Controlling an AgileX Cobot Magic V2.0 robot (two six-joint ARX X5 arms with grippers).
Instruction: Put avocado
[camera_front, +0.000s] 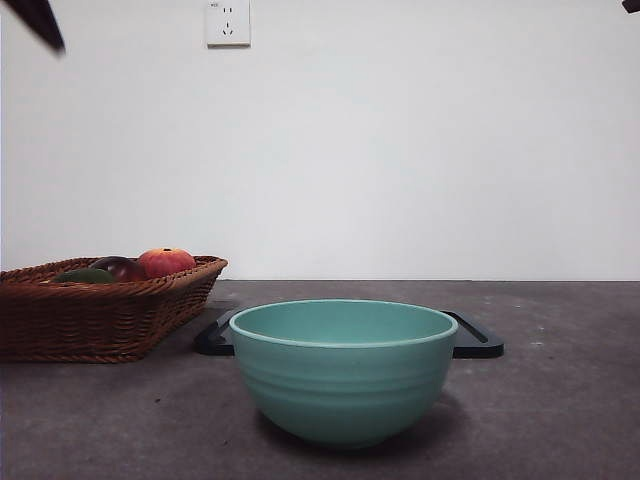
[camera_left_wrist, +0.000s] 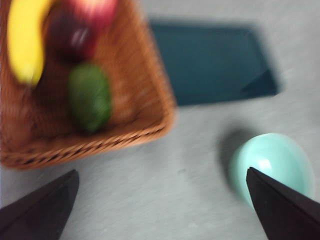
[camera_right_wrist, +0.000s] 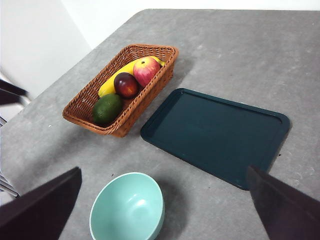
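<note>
The avocado (camera_right_wrist: 106, 109), dark dull green, lies at one end of a brown wicker basket (camera_right_wrist: 80, 102), beside a maroon fruit (camera_right_wrist: 126, 84). Over the basket's rim in the front view, only the avocado's (camera_front: 85, 275) top shows. The left wrist view is blurred. There my left gripper (camera_left_wrist: 161, 171) hangs open and empty above the table, near the basket end that holds the avocado (camera_left_wrist: 90, 97). My right gripper (camera_right_wrist: 162, 171) is open and empty too, high above the table and well away from the basket.
A teal bowl (camera_front: 343, 370) stands near the table's front, with a dark flat tray (camera_right_wrist: 215, 135) behind it beside the basket. A banana (camera_right_wrist: 107, 86) and a red-yellow apple (camera_right_wrist: 145, 70) share the basket. Black arm tips (camera_front: 40, 20) show at the front view's top corners.
</note>
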